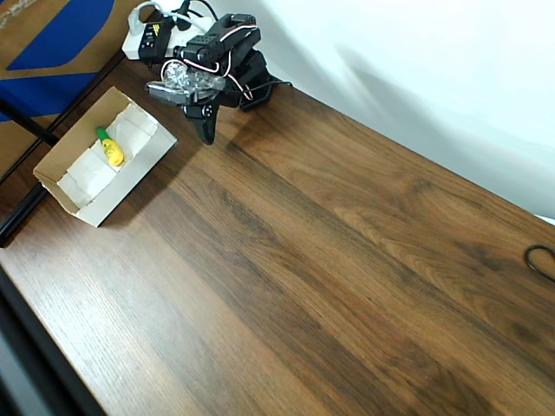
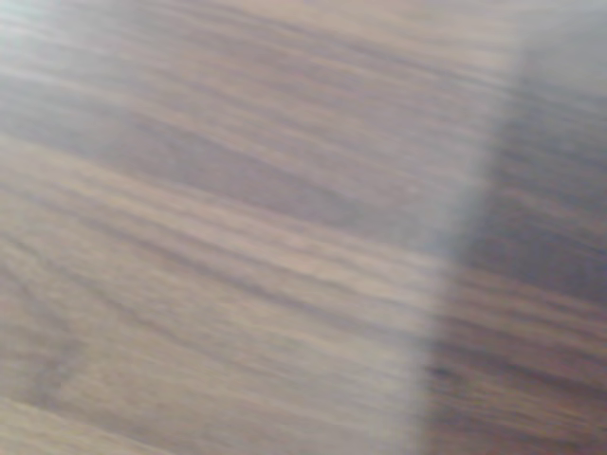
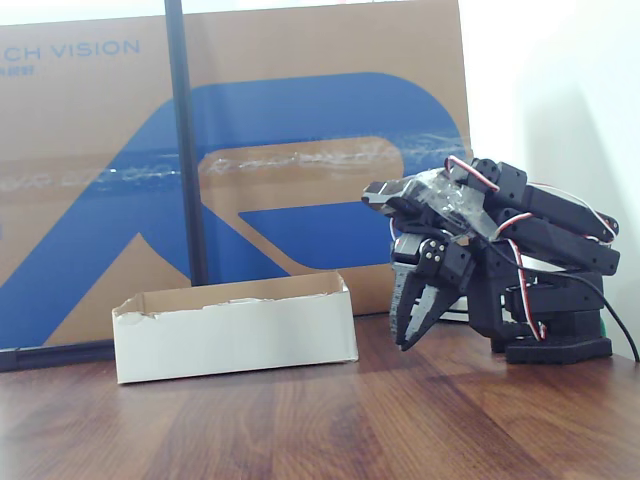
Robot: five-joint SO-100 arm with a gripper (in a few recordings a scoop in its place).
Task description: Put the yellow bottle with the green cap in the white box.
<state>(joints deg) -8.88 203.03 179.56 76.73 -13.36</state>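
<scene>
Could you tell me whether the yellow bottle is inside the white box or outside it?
Inside: the overhead view shows the yellow bottle lying on the floor of the white box.

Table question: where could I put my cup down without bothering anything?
Almost anywhere on the wooden table between the white box and the black cable loop at the right edge. It's crowded only at the top left, where the gripper hangs beside the box holding the yellow bottle.
</scene>
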